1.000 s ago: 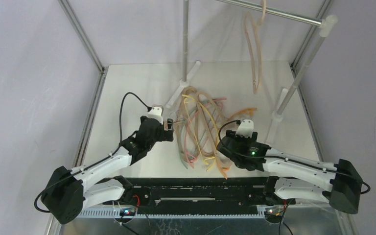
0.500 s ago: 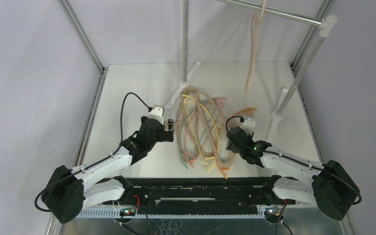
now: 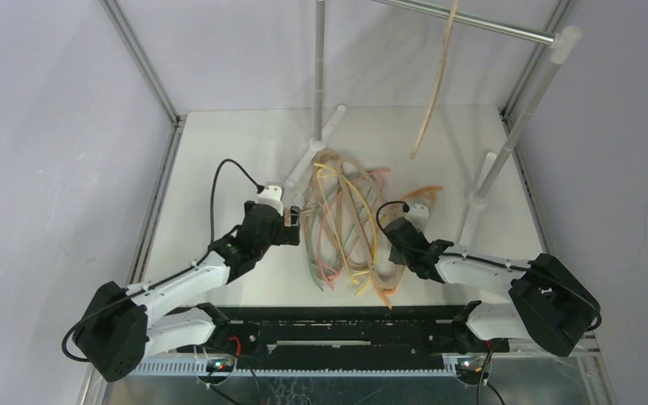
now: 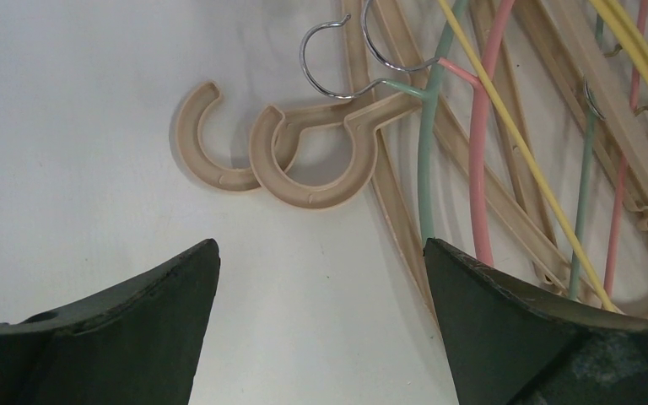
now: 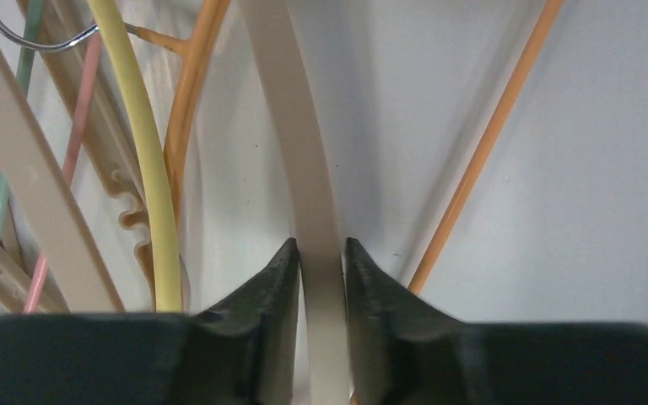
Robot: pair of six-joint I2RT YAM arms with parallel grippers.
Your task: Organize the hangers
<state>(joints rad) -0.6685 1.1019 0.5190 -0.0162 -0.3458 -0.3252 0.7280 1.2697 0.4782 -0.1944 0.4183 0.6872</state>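
The hangers (image 3: pixel 346 224) lie in a tangled pile on the table (image 3: pixel 219 152), between the two grippers. One beige hanger (image 3: pixel 434 84) is hung on the rail (image 3: pixel 472 21) at the back right. At the right edge of the pile a beige bar (image 5: pixel 291 126) is clamped in the nearly closed jaws of the right gripper (image 5: pixel 321 249). A yellow hanger (image 5: pixel 139 169) and an orange hanger (image 5: pixel 190 126) lie just beside that bar on its left, and a second orange arm passes close on its right. The left gripper (image 4: pixel 321 249) is held wide and empty above bare table, near two beige hooks (image 4: pixel 304 160) at the pile's left edge.

The step in hand is judged to be the drawing of the clamped hanger out of the pile for the rail. A slow, straight lift is advised, since the bar appears to sit between the two orange arms, and the orange hanger may be dragged up with it. Whether other thin hangers cross the bar further along cannot be told. The pile could be steadied from the left side while the bar is drawn clear. Because only a narrow, smooth bar is gripped, the hanger may swivel in the jaws. Its hook should therefore be seen to point upward before the rail is approached.
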